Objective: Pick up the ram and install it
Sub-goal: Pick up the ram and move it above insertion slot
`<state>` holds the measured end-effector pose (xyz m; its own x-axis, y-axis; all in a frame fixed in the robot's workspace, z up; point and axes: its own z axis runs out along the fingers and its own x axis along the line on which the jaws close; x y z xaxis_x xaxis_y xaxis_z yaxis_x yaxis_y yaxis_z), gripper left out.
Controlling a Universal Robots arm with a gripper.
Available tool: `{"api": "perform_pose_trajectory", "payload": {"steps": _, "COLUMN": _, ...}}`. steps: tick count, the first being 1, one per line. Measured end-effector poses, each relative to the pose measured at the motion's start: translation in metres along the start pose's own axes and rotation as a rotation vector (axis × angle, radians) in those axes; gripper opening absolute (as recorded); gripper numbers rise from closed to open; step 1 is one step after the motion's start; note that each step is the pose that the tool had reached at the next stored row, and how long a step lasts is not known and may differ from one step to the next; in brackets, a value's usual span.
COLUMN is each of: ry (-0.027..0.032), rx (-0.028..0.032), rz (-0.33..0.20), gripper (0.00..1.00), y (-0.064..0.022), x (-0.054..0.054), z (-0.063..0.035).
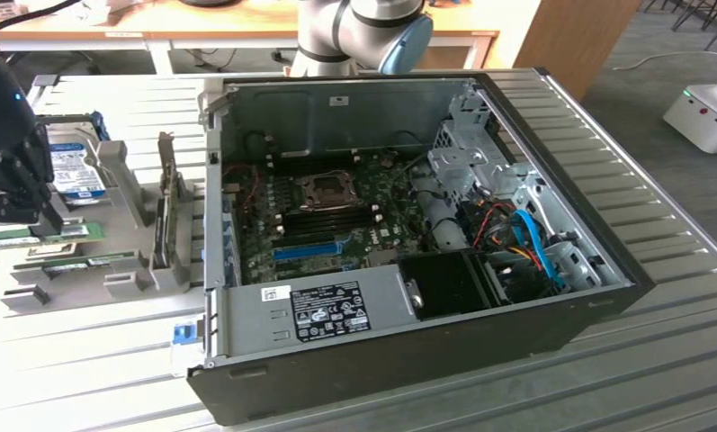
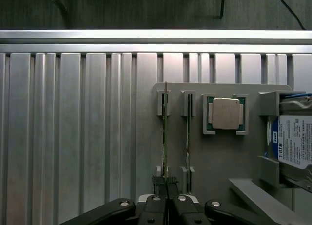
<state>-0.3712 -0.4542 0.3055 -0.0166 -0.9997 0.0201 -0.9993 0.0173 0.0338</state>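
Observation:
Two thin green sticks are on edge side by side, one in a slot of a grey parts holder and one held above it. My gripper sits over the near end of one, the ram, and its black fingers are pressed together on the board's edge. This ram is lifted out of its slot. The second stick stands in its slot beside it. At the exterior view's left, the dark gripper hangs over the holder, where a green stick shows. The open computer case lies at the centre, with dark memory slots on the motherboard.
A CPU lies in a square pocket of the holder, and a hard drive with a blue label stands beside it. The holder rests on a ribbed metal table. A blue slot crosses the motherboard, and cables fill the case's right side.

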Motion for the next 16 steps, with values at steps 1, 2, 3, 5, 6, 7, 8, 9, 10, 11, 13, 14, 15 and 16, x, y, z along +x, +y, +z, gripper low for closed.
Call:
{"api": "perform_pose_trajectory", "payload": {"steps": 1, "ry": -0.0001, "rx": 0.0001, "rz": 0.000, "gripper": 0.12, "y": 0.0001, "x": 0.000, "z": -0.0014}}
{"api": "perform_pose_trajectory", "payload": {"steps": 2, "ry": -0.0001, "rx": 0.0001, "rz": 0.000, "gripper": 0.12, "y": 0.0001, "x": 0.000, "z": -0.0030}}
{"api": "perform_pose_trajectory", "payload": {"steps": 3, "ry": -0.0001, "rx": 0.0001, "rz": 0.000, "gripper": 0.12, "y": 0.0002, "x": 0.000, "z": -0.0046}}
{"api": "perform_pose_trajectory", "payload": {"steps": 5, "ry": -0.0001, "rx": 0.0002, "rz": 0.000, "gripper": 0.12, "y": 0.0003, "x": 0.000, "z": -0.0080}}
{"api": "perform_pose_trajectory", "payload": {"steps": 6, "ry": -0.0001, "rx": 0.0001, "rz": 0.000, "gripper": 0.12, "y": 0.0004, "x": 0.000, "z": -0.0098}}
{"api": "perform_pose_trajectory", "payload": {"steps": 7, "ry": -0.0001, "rx": 0.0001, "rz": 0.000, "gripper": 0.12, "y": 0.0004, "x": 0.000, "z": -0.0116}}
{"api": "perform_pose_trajectory", "payload": {"steps": 8, "ry": -0.0002, "rx": 0.0002, "rz": 0.000, "gripper": 0.12, "y": 0.0005, "x": 0.000, "z": -0.0136}}
{"api": "perform_pose_trajectory", "payload": {"steps": 9, "ry": -0.0001, "rx": 0.0001, "rz": 0.000, "gripper": 0.12, "y": 0.0006, "x": 0.000, "z": -0.0158}}
{"api": "perform_pose_trajectory", "payload": {"steps": 10, "ry": -0.0001, "rx": 0.0001, "rz": 0.000, "gripper": 0.12, "y": 0.0006, "x": 0.000, "z": -0.0178}}
{"api": "perform_pose_trajectory", "payload": {"steps": 11, "ry": -0.0002, "rx": 0.0002, "rz": 0.000, "gripper": 0.12, "y": 0.0007, "x": 0.000, "z": -0.0197}}
{"api": "perform_pose_trajectory", "payload": {"steps": 13, "ry": -0.0001, "rx": 0.0001, "rz": 0.000, "gripper": 0.12, "y": 0.0008, "x": 0.000, "z": -0.0237}}
{"api": "perform_pose_trajectory", "payload": {"steps": 14, "ry": -0.0002, "rx": 0.0001, "rz": 0.000, "gripper": 0.12, "y": 0.0009, "x": 0.000, "z": -0.0258}}
{"api": "perform_pose_trajectory", "payload": {"steps": 15, "ry": -0.0002, "rx": 0.0002, "rz": 0.000, "gripper": 0.12, "y": 0.0009, "x": 0.001, "z": -0.0277}}
{"api": "perform_pose_trajectory", "payload": {"steps": 16, "ry": -0.0001, "rx": 0.0002, "rz": 0.000, "gripper": 0.12, "y": 0.0010, "x": 0.001, "z": -0.0298}}
